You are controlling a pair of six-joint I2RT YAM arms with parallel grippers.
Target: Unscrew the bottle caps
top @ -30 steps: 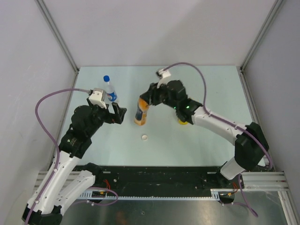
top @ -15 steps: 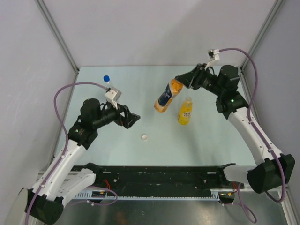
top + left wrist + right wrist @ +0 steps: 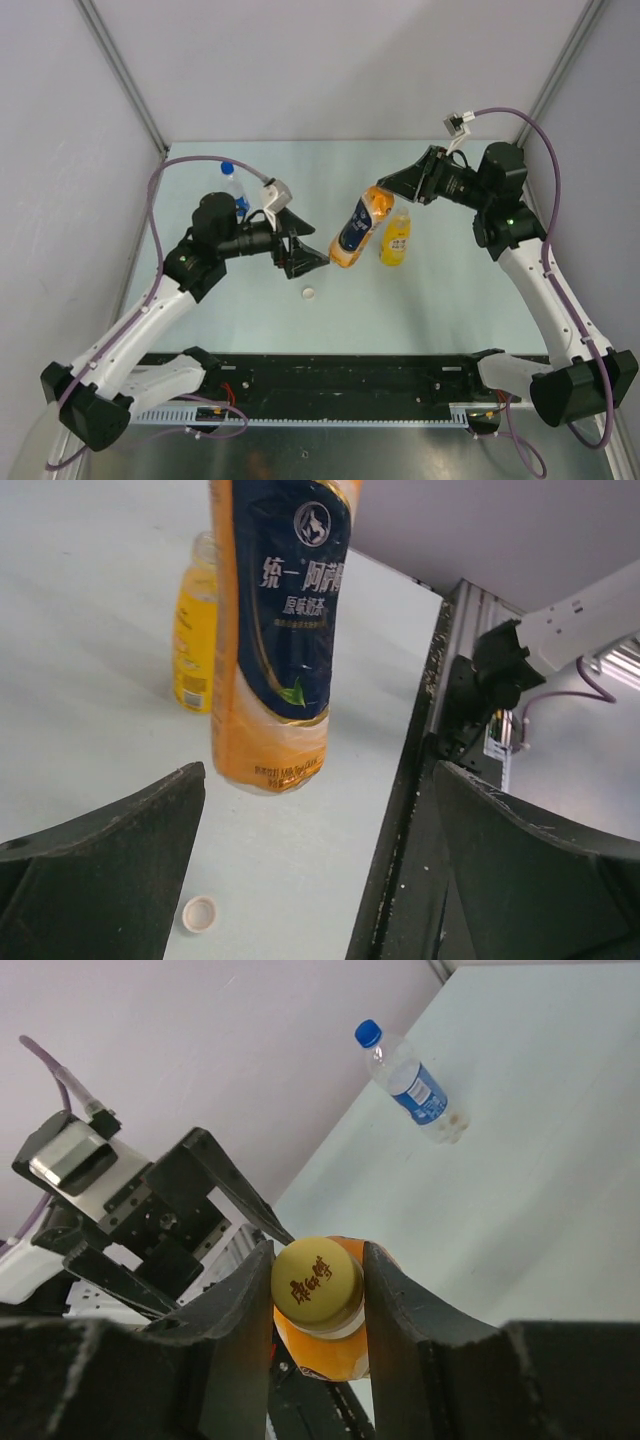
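Note:
My right gripper [image 3: 385, 190] is shut on the yellow-orange cap [image 3: 316, 1282] of the dark-labelled orange bottle [image 3: 353, 232] and holds the bottle tilted above the table. My left gripper [image 3: 312, 263] is open, with its jaws wide apart just short of the bottle's base [image 3: 272, 770] and not touching it. The tall yellow juice bottle [image 3: 396, 238] stands just right of the held bottle. A white cap [image 3: 310, 293] lies loose on the table, also in the left wrist view [image 3: 199, 914]. The clear water bottle [image 3: 235, 195] with its blue cap [image 3: 368, 1032] stands at the back left.
The pale table [image 3: 450, 300] is boxed in by grey walls on the left, back and right. A black rail [image 3: 350, 375] runs along the near edge, by the arm bases. The left arm's purple cable [image 3: 210, 162] arcs over the water bottle.
My right gripper lifted the orange bottle, carried it right and now holds it tilted near the middle. My left arm left the water bottle and reached right, open, to the bottle's base.

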